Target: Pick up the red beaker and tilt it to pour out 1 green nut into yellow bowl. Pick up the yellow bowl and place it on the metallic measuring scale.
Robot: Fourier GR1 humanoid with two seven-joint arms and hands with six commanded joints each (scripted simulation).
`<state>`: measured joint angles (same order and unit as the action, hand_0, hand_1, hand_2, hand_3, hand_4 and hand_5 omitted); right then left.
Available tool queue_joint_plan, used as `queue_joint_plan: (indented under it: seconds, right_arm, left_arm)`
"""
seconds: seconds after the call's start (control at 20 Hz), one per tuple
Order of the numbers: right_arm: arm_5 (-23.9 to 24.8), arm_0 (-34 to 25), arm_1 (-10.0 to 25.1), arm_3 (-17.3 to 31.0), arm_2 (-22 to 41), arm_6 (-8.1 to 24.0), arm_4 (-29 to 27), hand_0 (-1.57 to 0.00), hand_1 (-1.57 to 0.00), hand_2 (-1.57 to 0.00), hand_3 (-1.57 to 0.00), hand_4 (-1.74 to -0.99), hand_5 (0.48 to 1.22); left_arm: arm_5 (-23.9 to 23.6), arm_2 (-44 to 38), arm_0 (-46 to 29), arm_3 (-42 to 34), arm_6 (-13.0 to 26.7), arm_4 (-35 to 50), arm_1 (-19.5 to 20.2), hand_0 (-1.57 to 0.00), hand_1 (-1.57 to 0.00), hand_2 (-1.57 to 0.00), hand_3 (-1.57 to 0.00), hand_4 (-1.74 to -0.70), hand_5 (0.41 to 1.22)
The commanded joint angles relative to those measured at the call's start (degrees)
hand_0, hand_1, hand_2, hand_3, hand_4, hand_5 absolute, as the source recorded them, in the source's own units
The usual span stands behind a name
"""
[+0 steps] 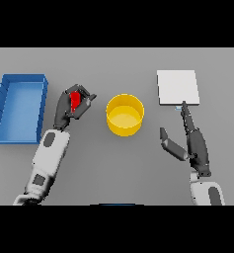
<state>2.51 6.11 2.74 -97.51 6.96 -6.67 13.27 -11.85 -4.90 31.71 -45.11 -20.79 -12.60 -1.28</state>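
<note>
- Left robot hand (69, 106) grasped the red beaker (75, 101), just left of the yellow bowl (125, 114).
- Right robot hand (190, 141) lay released, fingertips reaching the measuring scale (177, 87).

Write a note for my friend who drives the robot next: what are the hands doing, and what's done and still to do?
Left hand: curled round the red beaker, left of the yellow bowl.
Right hand: open and holding nothing, fingers straight, one fingertip close to the near edge of the metallic measuring scale.
The bowl stands mid-table, between the two hands. A blue tray sits far left.
Done: beaker grasped.
Left: no green nut shows in the bowl, so the pour seems not yet done; then move the bowl onto the scale.
</note>
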Motion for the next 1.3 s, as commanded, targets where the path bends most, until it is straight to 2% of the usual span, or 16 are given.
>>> queue_joint_plan:
  seconds: [0.0,0.05,0.15,0.4,0.55,0.7,0.8,1.0,1.05,1.2,1.25]
  right_arm:
    - [0.3,0.3,-0.8,-0.1,0.6,-0.3,0.4,0.0,0.0,0.0,0.0,-1.233,0.688]
    - [0.2,0.4,-0.4,-0.1,0.1,-0.8,-0.1,0.0,0.0,0.0,0.0,-1.233,0.686]
    - [0.2,0.2,-0.6,-0.6,0.5,0.5,0.3,0.0,0.0,0.0,0.0,-1.219,0.68]
    - [1.1,-0.2,-0.5,0.2,0.8,-0.6,1.8,0.0,0.0,0.0,0.0,-1.16,0.664]
    - [1.8,-0.3,0.0,0.8,0.6,-0.3,2.9,0.0,0.0,0.0,0.0,-1.116,0.656]
    - [1.9,0.4,0.2,0.6,0.9,-1.7,3.4,0.0,0.0,0.0,0.0,-1.101,0.658]
    - [2.3,0.1,0.1,0.4,0.9,-1.3,3.9,0.0,0.0,0.0,0.0,-1.092,0.661]
    - [1.7,0.7,0.5,-0.1,0.9,-2.0,3.6,0.0,0.0,0.0,0.0,-1.092,0.665]
    - [1.7,0.4,0.1,0.6,1.1,-0.7,3.7,0.0,0.0,0.0,0.0,-1.092,0.664]
    - [0.6,1.2,0.4,-0.7,1.5,-1.7,3.2,0.0,0.0,0.0,0.0,-1.086,0.679]
    - [0.6,0.7,0.4,-0.4,1.2,-1.2,2.8,0.0,0.0,0.0,0.0,-1.069,0.685]
  left_arm:
    - [0.0,-0.5,0.4,0.7,-0.7,0.6,-0.2,-1.16,-1.18,-1.17,-1.0,-1.6,1.073]
    - [0.1,-0.7,0.4,0.9,-1.0,0.8,0.2,-1.24,-1.25,-1.25,-1.11,-1.57,1.103]
    - [-0.5,-1.1,1.0,1.1,-0.6,1.3,-0.2,-1.36,-1.37,-1.37,-1.28,-1.63,1.125]
    - [-1.7,-0.1,2.6,-1.1,1.1,0.6,0.4,-1.5,-1.5,-1.5,-1.47,-1.71,1.126]
    - [-0.4,2.2,3.9,-3.8,4.3,-1.5,3.0,-1.54,-1.54,-1.54,-1.52,-1.72,1.127]
    - [0.4,8.0,4.9,-7.6,8.0,-7.9,6.6,-1.55,-1.55,-1.55,-1.55,-1.73,1.137]
    - [2.0,13.0,5.7,-9.2,11.1,-13.2,8.7,-1.56,-1.56,-1.56,-1.55,-1.74,1.136]
    - [4.5,17.1,4.7,-13.1,14.3,-16.3,10.5,-1.56,-1.56,-1.56,-1.55,-1.74,1.128]
    - [5.1,17.8,4.6,-13.9,15.2,-16.7,10.8,-1.56,-1.56,-1.56,-1.55,-1.74,1.136]
    - [8.2,22.8,8.4,-14.2,19.4,-22.8,13.5,-1.57,-1.57,-1.57,-1.56,-1.74,1.152]
    - [9.5,24.8,10.2,-13.2,19.6,-25.0,14.3,-1.57,-1.57,-1.57,-1.56,-1.74,1.153]
